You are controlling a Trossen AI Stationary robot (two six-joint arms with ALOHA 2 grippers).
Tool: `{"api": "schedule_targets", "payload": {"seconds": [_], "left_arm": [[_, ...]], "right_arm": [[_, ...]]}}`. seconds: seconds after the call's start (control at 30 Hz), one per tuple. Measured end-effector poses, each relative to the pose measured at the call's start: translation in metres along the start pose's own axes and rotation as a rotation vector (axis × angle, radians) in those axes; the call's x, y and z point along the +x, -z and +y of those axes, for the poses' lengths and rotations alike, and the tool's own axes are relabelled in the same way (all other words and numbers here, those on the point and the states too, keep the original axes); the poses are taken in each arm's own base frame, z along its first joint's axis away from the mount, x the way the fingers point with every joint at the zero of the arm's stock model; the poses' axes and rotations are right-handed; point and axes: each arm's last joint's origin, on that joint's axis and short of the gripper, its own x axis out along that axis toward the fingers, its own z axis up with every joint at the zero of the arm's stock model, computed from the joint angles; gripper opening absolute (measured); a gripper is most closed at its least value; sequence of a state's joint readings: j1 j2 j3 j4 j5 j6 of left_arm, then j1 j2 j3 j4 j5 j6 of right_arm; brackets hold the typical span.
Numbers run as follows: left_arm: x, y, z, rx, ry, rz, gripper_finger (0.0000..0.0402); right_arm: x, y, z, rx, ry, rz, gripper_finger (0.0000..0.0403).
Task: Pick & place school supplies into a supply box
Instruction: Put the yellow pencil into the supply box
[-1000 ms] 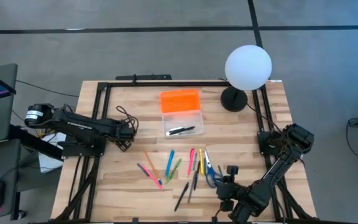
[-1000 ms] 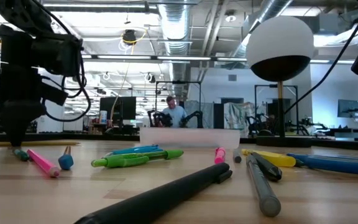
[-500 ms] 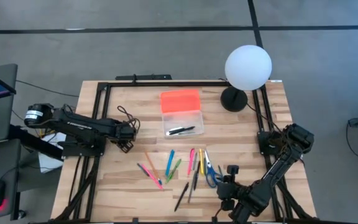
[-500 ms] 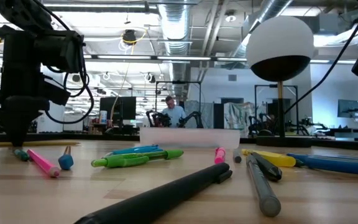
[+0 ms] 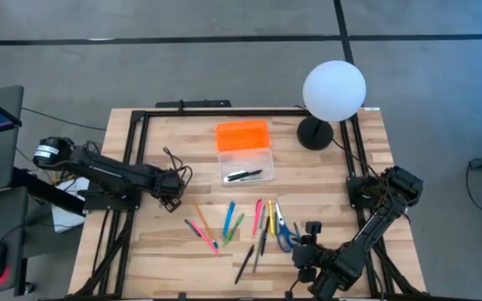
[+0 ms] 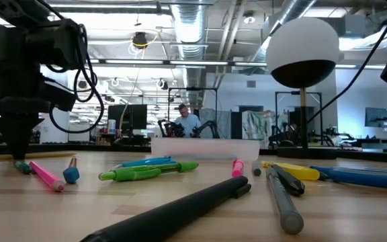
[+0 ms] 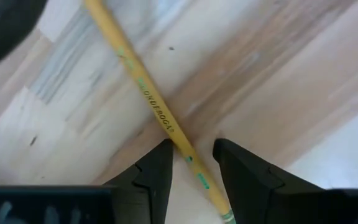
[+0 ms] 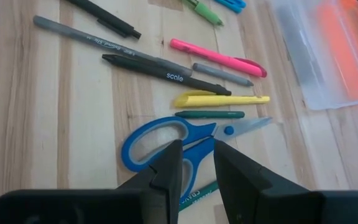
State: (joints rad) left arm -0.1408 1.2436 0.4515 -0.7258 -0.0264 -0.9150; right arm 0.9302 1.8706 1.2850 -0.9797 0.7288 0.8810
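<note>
Supply box [image 5: 245, 164] sits mid-table, orange lid [image 5: 242, 135] open, 1 black pen [image 5: 249, 176] inside; remaining supplies lie loose nearer the front edge. Left gripper [image 7: 190, 163], fingers parted, straddles a yellow pencil [image 7: 148, 102]. Right gripper [image 8: 196, 162] waits parted above the blue scissors [image 8: 166, 140]. Risk: thin pencil may roll or pivot from an off-centre pinch.

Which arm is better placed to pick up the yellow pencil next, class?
The left. Its gripper hangs open just above the yellow pencil, which runs between its fingers, while the right gripper sits over the blue scissors.
</note>
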Motion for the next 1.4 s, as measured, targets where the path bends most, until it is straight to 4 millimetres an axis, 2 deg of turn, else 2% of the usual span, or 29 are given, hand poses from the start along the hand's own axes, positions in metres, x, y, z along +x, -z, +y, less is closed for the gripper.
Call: {"api": "schedule_targets", "payload": {"seconds": [0.17,0.53,0.8,1.0,1.13,1.4], "left_arm": [[0.000,0.007,-0.007,0.081,0.004,-0.023,0.0106],[0.000,0.021,-0.018,0.225,0.018,-0.061,0.0011],[-0.001,0.022,-0.021,0.253,0.027,-0.075,0.0006],[-0.009,0.018,-0.030,0.328,0.006,-0.145,0.0004],[-0.015,0.013,-0.040,0.337,0.074,-0.215,0.0002],[-0.017,0.009,-0.045,0.371,0.083,-0.310,0.0000]], "right_arm": [[0.000,0.000,0.000,-0.002,0.002,0.002,0.0087],[0.000,0.000,0.000,0.002,0.002,-0.001,0.0087],[0.000,-0.001,0.000,0.008,-0.003,-0.005,0.0087],[0.000,-0.001,0.000,0.008,-0.004,-0.005,0.0087],[0.000,-0.001,0.000,0.009,-0.004,-0.006,0.0087],[0.000,-0.001,0.000,0.009,-0.003,-0.007,0.0087]]}}
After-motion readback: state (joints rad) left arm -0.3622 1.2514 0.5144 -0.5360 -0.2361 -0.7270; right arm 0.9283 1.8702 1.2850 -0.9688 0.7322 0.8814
